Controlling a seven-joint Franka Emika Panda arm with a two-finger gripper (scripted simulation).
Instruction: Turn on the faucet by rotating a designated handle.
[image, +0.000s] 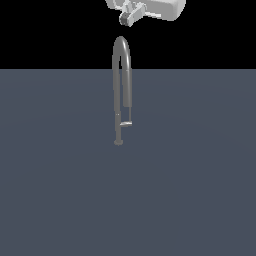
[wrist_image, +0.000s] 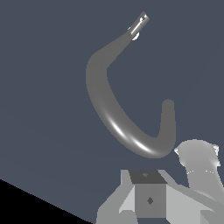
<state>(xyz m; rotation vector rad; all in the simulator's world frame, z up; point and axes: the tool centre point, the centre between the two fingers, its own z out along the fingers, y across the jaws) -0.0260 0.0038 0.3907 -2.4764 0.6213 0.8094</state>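
Note:
The faucet (image: 121, 75) is a tall slim grey gooseneck standing on the dark floor, with its thicker spout end hanging on the exterior view's right. The handle (image: 126, 123) is a short light-grey lever jutting from the lower stem towards the exterior view's right. My gripper (image: 127, 18) hangs above the top of the arch, clear of it, with nothing held. In the wrist view the faucet (wrist_image: 105, 105) curves away below, the handle (wrist_image: 139, 23) shows at its far end, and the gripper (wrist_image: 148, 179) appears only as a grey block. The gap between its fingers is not visible.
A flat dark blue-grey floor (image: 190, 190) surrounds the faucet's small round base (image: 118, 142). A white arm link (wrist_image: 197, 159) shows beside the gripper in the wrist view. The white hand body (image: 160, 7) is cut off by the frame's top edge.

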